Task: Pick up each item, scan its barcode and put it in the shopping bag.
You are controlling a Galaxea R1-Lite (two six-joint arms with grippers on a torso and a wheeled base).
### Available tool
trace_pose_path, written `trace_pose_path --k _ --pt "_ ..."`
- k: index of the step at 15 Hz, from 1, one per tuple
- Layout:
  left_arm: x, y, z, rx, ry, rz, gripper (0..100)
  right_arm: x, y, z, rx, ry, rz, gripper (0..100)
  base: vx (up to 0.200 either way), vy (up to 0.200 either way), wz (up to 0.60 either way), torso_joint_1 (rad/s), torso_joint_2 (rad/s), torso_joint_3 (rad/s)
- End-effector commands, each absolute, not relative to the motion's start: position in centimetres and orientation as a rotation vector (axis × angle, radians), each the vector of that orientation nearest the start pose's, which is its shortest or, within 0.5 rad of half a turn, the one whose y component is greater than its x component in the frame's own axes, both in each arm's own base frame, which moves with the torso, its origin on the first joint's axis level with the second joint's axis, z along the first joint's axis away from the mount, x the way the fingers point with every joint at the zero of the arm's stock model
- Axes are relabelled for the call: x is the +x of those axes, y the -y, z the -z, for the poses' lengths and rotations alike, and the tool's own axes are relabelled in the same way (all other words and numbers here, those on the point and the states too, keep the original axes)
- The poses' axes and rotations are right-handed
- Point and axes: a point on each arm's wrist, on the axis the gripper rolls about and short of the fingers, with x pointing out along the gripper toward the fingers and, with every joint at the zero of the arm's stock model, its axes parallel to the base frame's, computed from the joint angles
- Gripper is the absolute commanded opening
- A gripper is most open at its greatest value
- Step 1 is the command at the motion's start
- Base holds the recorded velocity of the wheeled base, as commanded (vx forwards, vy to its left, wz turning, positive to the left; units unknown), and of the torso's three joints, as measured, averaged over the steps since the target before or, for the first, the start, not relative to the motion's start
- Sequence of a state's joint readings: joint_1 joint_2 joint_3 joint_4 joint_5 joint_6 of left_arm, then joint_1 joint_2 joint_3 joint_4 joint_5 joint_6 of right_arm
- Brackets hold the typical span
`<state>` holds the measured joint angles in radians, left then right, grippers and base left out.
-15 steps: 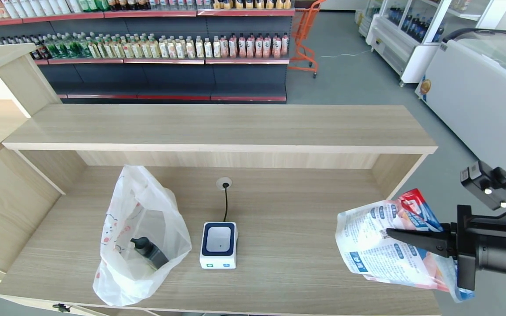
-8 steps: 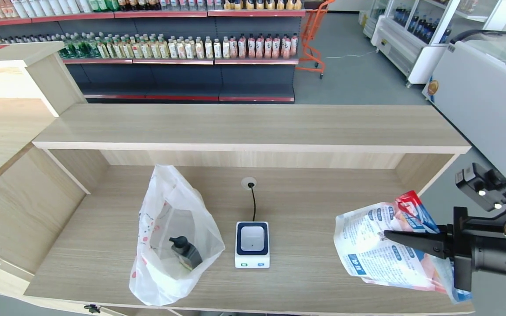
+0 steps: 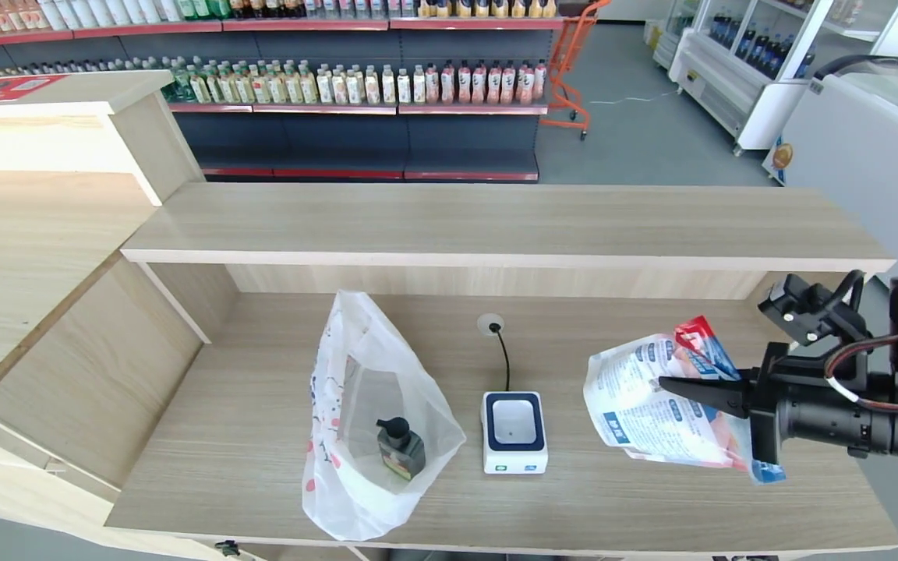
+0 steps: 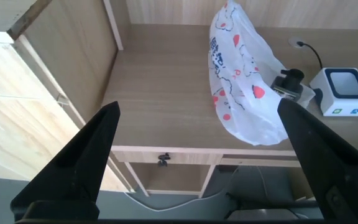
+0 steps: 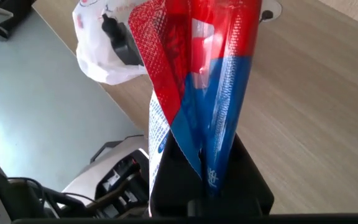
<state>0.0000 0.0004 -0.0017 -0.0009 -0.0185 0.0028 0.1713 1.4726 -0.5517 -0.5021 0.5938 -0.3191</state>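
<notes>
Your right gripper [image 3: 679, 386] clamps the pouch [image 3: 640, 405] at the frame's right edge. Your left gripper [image 4: 199, 107] is spread wide. The shopping bag [image 3: 355, 389] stands lower centre.

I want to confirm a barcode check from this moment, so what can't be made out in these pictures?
- Barcode on the pouch: in the head view the print is too small; the right wrist view shows the pouch edge-on.
- Pouch's far end: in the head view, hidden behind the right gripper.
- Label on the bottle: in the head view, too small and veiled by the shopping bag.
- Scanner status lights: in the head view, too small.
</notes>
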Motion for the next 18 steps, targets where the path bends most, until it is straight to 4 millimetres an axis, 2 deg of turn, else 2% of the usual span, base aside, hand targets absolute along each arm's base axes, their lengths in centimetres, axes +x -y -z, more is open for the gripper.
trace_pose_path --k 1,7,13,18 --pt "-2.3 0.0 -7.6 0.002 0.003 0.018 100 24.9 -4.7 -13.5 -0.239 -0.357 -0.796 0 0.0 0.0 0.0 0.0 0.0 0.0" --pt "-2.3 0.0 -7.6 -0.002 0.003 0.018 100 28.1 -5.4 -10.3 -0.401 -0.286 -0.841 0 0.0 0.0 0.0 0.0 0.0 0.0" --pt "-2.3 0.0 -7.6 -0.002 0.003 0.018 100 31.0 -5.7 -6.7 -0.453 -0.166 -0.846 0 0.0 0.0 0.0 0.0 0.0 0.0" --pt "-2.3 0.0 -7.6 -0.002 0.003 0.018 100 31.9 -6.9 -4.3 -0.486 -0.079 -0.925 0 0.0 0.0 0.0 0.0 0.0 0.0"
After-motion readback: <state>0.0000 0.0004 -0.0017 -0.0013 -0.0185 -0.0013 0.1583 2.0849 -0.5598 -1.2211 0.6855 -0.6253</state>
